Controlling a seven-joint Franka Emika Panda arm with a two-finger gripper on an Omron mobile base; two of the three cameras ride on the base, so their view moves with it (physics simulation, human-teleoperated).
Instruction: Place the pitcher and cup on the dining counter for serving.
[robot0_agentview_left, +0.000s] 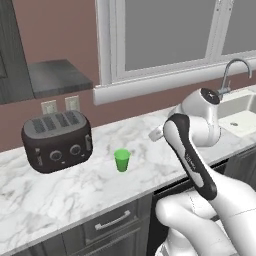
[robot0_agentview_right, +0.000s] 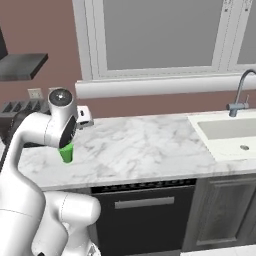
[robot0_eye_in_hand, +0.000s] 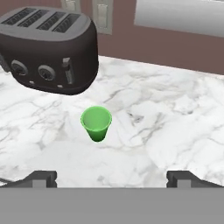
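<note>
Item: cup (robot0_eye_in_hand: 96, 123), green, upright on the marble counter (robot0_eye_in_hand: 175, 113), at 12 o'clock from my gripper (robot0_eye_in_hand: 112, 178), near but apart. My fingertips (robot0_eye_in_hand: 41, 178) are spread wide, holding nothing. Toaster (robot0_eye_in_hand: 48, 50) at 10 o'clock beyond the cup. No legible writing anywhere.

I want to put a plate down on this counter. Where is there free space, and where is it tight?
The widest bare marble lies between the green cup and the sink, under the window. A smaller patch lies in front of the cup, toward the counter's front edge. It is tighter on the toaster side, where the cup stands near the toaster.
</note>
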